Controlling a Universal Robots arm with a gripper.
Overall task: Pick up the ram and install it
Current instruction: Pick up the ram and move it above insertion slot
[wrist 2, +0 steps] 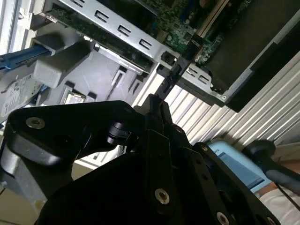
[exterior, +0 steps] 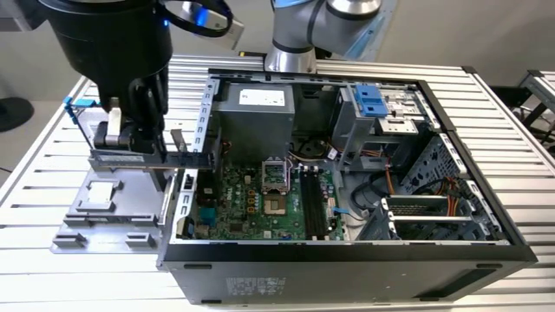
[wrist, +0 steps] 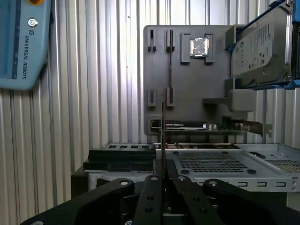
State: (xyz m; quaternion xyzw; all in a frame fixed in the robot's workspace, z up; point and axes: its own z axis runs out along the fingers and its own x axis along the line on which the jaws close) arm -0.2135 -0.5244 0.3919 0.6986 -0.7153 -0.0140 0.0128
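At the exterior view's left, a grey tray point(exterior: 95, 227) lies on the slatted tabletop point(exterior: 35, 195), carrying a small square chip point(exterior: 101, 190) and a hard drive point(wrist: 255, 47) standing on edge in a blue frame. The arm's black wrist point(exterior: 108, 45) hangs over this tray and points straight down, near the side of the tray that faces the open computer case point(exterior: 347, 260). Below it, the claw point(exterior: 130, 133) is drawn nearly closed, its two fingers point(wrist: 152, 187) pinching the ram point(wrist: 163, 136) between them. In both wrist views the ram, a thin dark strip seen edge-on, sticks out beyond the fingertips, away from the wrist, toward the tray in the first and over the open computer case in the second. Its far end does not touch the tray. Further toward the exterior view's right, inside the case, the long black memory slots point(exterior: 314, 201) run along the green board, well apart from the claw.
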